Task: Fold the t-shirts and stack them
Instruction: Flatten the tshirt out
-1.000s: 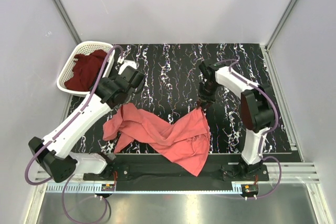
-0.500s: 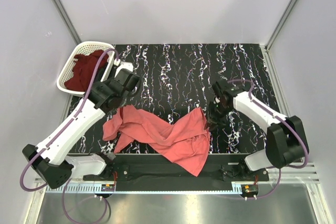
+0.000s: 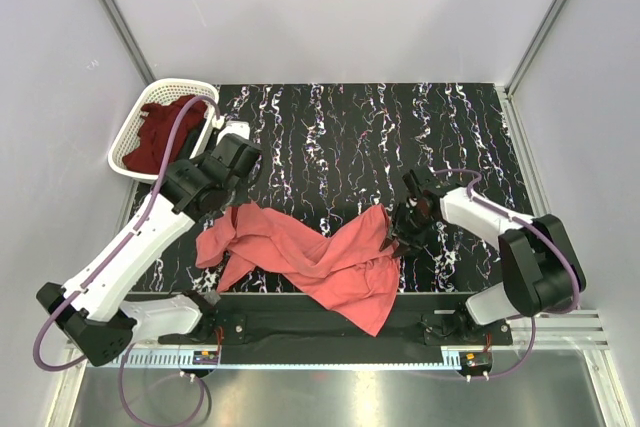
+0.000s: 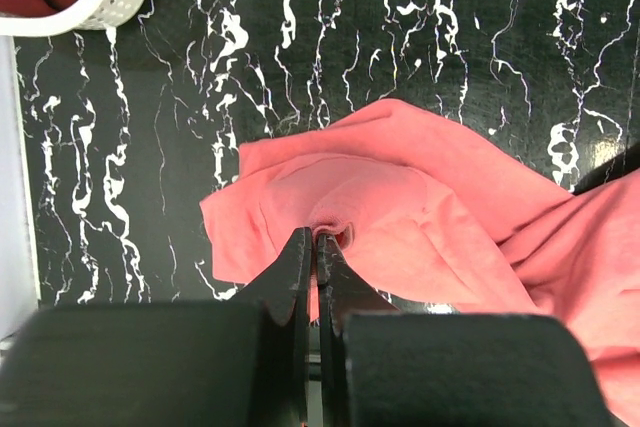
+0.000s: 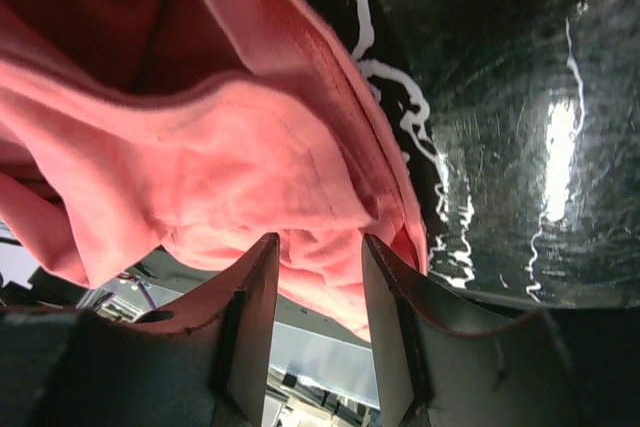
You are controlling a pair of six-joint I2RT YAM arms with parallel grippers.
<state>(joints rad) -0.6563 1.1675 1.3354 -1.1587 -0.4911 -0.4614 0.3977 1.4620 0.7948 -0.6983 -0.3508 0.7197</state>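
Left end effector pinched, right end effector parted

Black tabletop w/ white marble-like veins. Crumpled pink shirt lies near-centre, spread left to right, its near-right corner spilling over the near edge. White lattice basket sits at far-left corner, apart from the shirt.
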